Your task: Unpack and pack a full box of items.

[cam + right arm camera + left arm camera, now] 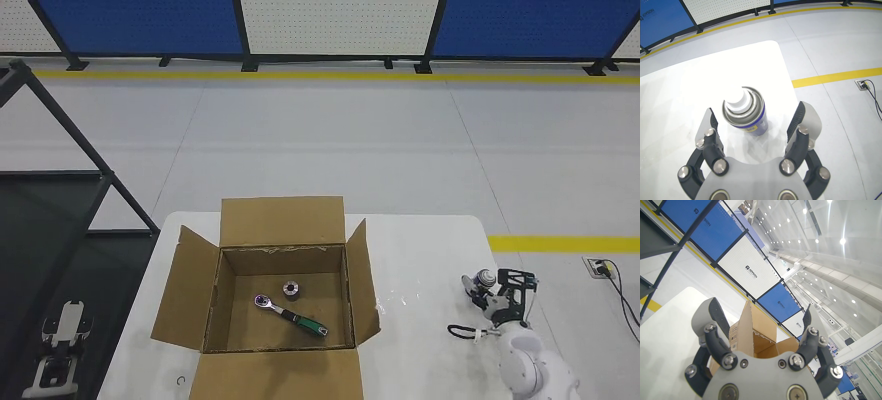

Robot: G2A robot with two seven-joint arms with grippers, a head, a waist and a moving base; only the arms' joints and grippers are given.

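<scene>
The table (420, 250) carried an open box (283, 222) at its middle, with all four flaps folded outward. The left gripper (762, 308) was raised by the table's 9 o'clock side. Its fingers were spread wide and empty, and it pointed upward, over the box.

The right gripper (756, 114) was near the table's 3 o'clock edge, well apart from the box, with its fingers also spread. A can (745, 111) stood upright on the table between those fingers. Its long axis was vertical and a gap showed on either side, so nothing was clamped on it. From the box, the can lay at about 3 o'clock.

A ratchet (290, 314) lay flat on the box floor, its long axis running from 10 o'clock at the head to 4 o'clock at the green grip. A socket (291, 290) sat just beside it, at about 2 o'clock from the head.

Since the grip pointed toward the right arm's side, that arm probably had the easier reach for the ratchet. Going straight down with the fingers set across the 10-to-4 line would likely suit, and the box's 3 o'clock flap was the thing to clear.
</scene>
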